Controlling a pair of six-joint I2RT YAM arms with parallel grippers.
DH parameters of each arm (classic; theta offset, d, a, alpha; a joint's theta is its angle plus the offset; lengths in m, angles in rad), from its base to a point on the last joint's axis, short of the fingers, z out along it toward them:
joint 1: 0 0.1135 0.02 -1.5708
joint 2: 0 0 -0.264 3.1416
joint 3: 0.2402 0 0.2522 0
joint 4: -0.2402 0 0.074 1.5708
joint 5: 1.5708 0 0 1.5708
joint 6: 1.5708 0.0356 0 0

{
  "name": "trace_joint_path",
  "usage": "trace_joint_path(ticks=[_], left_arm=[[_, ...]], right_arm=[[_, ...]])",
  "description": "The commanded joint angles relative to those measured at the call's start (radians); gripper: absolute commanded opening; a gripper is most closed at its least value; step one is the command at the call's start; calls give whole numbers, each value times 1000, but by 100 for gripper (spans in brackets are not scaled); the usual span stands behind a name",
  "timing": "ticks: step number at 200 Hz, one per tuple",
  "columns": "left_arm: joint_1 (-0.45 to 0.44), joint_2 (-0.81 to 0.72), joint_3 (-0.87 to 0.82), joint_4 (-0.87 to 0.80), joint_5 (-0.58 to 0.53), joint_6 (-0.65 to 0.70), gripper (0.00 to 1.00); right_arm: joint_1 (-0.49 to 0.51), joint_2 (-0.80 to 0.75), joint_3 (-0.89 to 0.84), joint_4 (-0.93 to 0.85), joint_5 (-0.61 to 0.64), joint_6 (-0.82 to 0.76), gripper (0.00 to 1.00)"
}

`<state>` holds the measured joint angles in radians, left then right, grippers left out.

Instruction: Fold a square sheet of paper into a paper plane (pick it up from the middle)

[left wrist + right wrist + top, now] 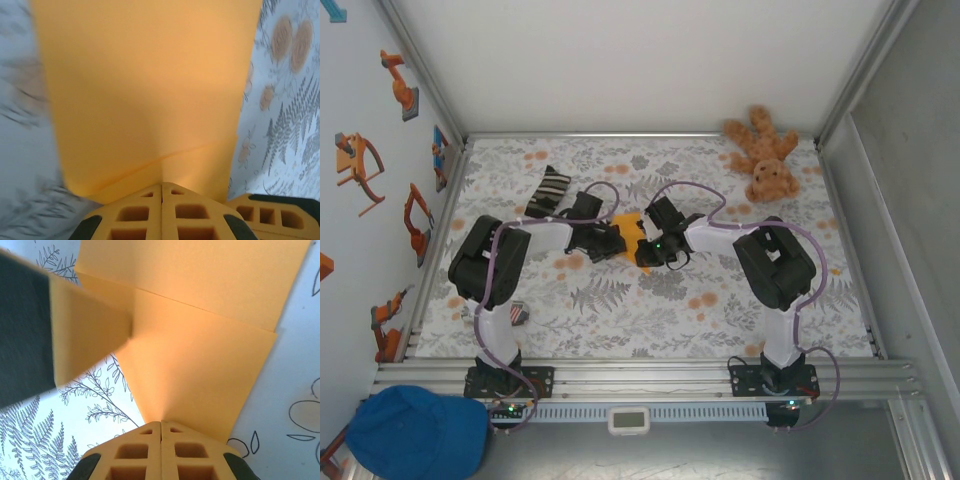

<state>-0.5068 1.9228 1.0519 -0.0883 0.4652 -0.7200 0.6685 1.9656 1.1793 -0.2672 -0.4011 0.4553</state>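
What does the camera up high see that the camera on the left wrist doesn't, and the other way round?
The top view adds the brown teddy bear in the far right corner, the striped sock and the blue cap. The left wrist view adds a close look at a crease across the square sheet of paper, with the left fingers pinched shut at its edge. Both share the orange paper and the leafy tablecloth.

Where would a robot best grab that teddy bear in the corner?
Probably by an outstretched limb, coming from above: the bear lies sprawled flat, limbs sticking out and thin enough to pinch, while the walls close off its far and right sides.
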Motion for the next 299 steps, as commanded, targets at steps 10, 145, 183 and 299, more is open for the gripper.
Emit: trace_joint_path(ticks=[10, 145, 183, 299], left_arm=[[97, 47, 36, -95, -159, 84, 0], [-41, -68, 42, -7, -53, -72, 0], [-12, 25, 71, -46, -54, -76, 0], [119, -111, 47, -143, -117, 14, 6]], right_arm=[[-3, 65, -41, -151, 110, 0, 0], [-3, 57, -40, -136, 90, 14, 0], [-3, 51, -47, -124, 86, 11, 0], [-9, -81, 92, -52, -52, -86, 2]])
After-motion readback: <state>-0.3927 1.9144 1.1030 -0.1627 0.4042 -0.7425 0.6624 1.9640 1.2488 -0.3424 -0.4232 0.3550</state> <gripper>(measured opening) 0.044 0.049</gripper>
